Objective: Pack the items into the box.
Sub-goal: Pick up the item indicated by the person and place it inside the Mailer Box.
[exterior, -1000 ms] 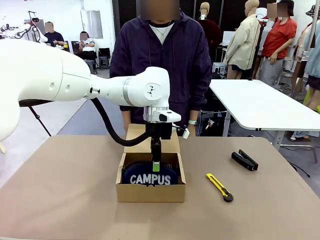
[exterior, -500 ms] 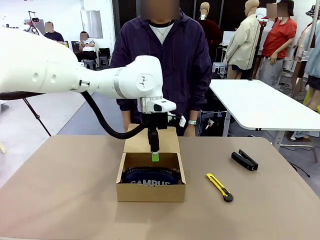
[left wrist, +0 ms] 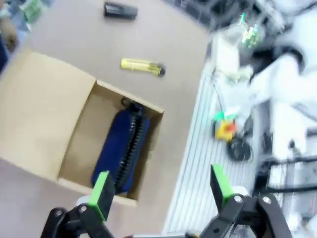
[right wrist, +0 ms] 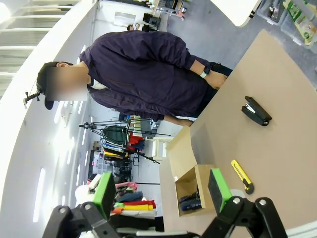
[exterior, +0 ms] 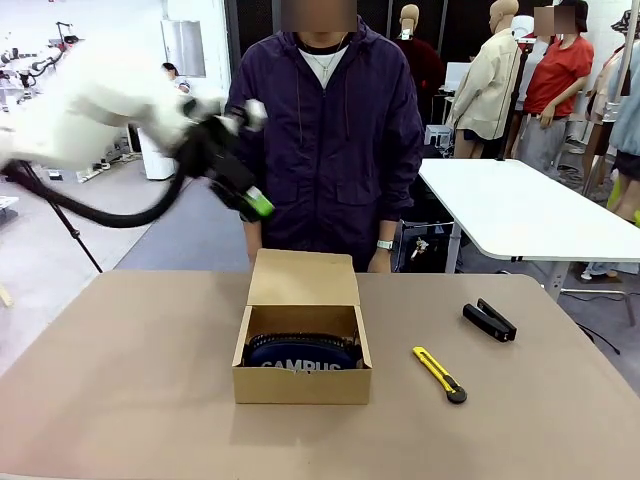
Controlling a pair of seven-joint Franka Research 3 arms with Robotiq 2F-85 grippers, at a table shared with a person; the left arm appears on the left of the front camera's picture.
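Note:
The brown box (exterior: pixel 300 385) stands open at mid table with its lid (exterior: pixel 303 278) tilted back toward the person. Inside lies the navy pouch (exterior: pixel 302 353), its white lettering partly below the front wall. Right of the box, the yellow knife (exterior: pixel 438 373) and the black stapler (exterior: pixel 489 320) rest on the table. My left gripper (exterior: pixel 255 200) is blurred, high up to the left of the box, open and empty. From the left wrist, the gripper (left wrist: pixel 159 188) hangs open above the box (left wrist: pixel 39 109) and pouch (left wrist: pixel 121 151). My right gripper (right wrist: pixel 161 191) is open, far from the box (right wrist: pixel 183 146).
A person in a dark purple jacket (exterior: pixel 320 130) stands at the far edge behind the box, hands low. A white table (exterior: pixel 510 205) stands beyond at the right. The tabletop (exterior: pixel 120 380) left of the box is bare.
My left gripper has let go of the pouch, risen out of the box and swung up and left. The pouch has settled lower in the box.

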